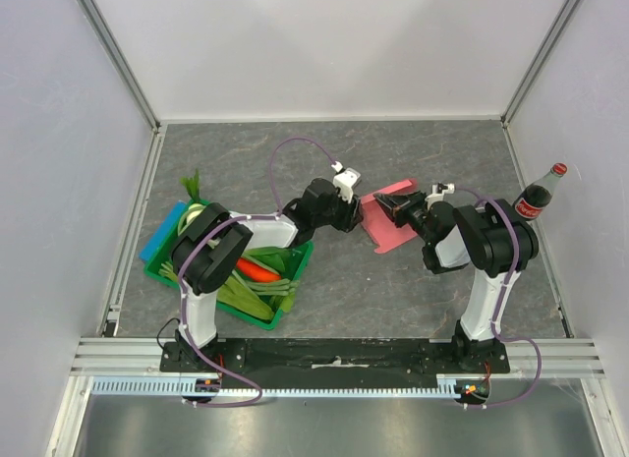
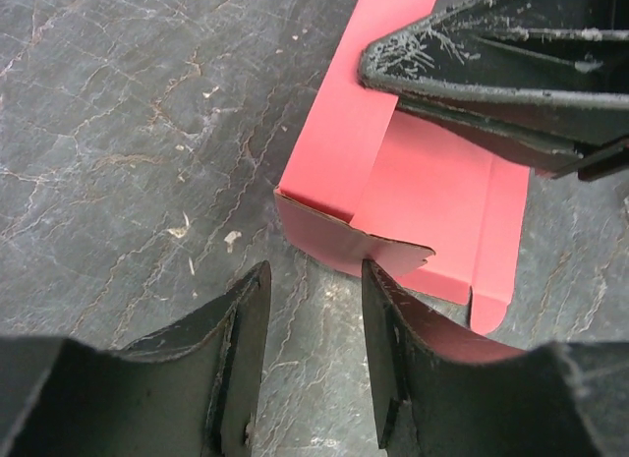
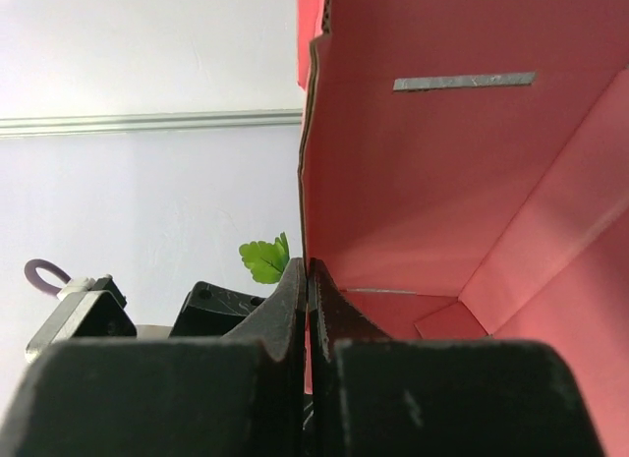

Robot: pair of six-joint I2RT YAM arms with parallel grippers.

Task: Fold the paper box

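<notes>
The pink paper box (image 1: 385, 221) lies partly folded on the grey table, between the two arms. My right gripper (image 1: 397, 207) is shut on one upright wall of the box; in the right wrist view its jaws (image 3: 309, 280) pinch the pink card edge (image 3: 413, 172), with the box's inside to the right. My left gripper (image 1: 352, 216) is open at the box's left side. In the left wrist view its fingertips (image 2: 314, 280) straddle bare table just short of the box's near flap (image 2: 344, 243); the right finger's tip touches that flap. The right gripper's fingers (image 2: 491, 64) show above the box there.
A green crate (image 1: 236, 265) of vegetables stands at the left under the left arm. A cola bottle (image 1: 539, 197) stands at the right wall. Enclosure walls and rails surround the table.
</notes>
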